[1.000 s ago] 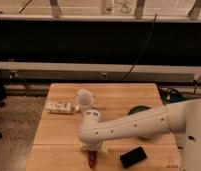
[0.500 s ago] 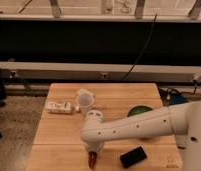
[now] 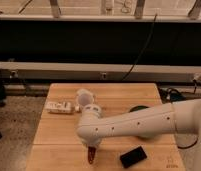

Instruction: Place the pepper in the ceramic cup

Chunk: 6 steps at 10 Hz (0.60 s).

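The white ceramic cup [image 3: 84, 97] lies tilted on the wooden table [image 3: 54, 135] at the back left, partly behind my arm. My white arm reaches in from the right across the table. The gripper [image 3: 91, 152] hangs below the arm's wrist near the table's front edge, left of centre. The dark-red pepper [image 3: 91, 155] shows at the gripper's tip, pointing down, just above the table.
A small white packet [image 3: 60, 107] lies left of the cup. A black flat device [image 3: 133, 156] lies at the front right of the gripper. A dark green bowl [image 3: 140, 108] is partly hidden behind my arm. The table's front edge is close below the gripper.
The gripper with the pepper has risen. The cup and the other things have not moved.
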Available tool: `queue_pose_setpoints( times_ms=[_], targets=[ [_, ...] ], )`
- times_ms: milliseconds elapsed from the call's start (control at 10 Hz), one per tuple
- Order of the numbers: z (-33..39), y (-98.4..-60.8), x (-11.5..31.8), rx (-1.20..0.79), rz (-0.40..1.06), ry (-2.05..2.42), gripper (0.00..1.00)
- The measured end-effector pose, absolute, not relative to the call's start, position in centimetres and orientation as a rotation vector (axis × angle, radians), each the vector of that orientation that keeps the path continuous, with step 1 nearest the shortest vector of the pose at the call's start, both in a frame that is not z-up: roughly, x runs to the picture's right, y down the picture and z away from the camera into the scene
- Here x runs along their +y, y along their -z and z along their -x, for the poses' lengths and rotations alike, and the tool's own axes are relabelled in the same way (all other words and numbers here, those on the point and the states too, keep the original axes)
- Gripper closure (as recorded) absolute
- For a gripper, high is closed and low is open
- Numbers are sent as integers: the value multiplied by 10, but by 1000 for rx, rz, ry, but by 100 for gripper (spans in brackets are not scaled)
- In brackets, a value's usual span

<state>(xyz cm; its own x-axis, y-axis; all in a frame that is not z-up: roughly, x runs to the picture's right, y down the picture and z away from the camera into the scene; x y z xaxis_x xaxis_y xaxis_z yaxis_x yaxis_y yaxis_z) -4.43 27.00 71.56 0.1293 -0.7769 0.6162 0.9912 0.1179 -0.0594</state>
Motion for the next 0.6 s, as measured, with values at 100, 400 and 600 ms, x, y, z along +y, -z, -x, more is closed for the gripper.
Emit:
queue_pose_setpoints(
  times_ms=[100, 400, 600],
  targets=[
    [48, -711, 254, -487, 507, 1390, 100],
    [50, -698, 208, -456, 444, 1402, 100],
    [45, -694, 192, -442, 419, 1400, 100]
  ],
)
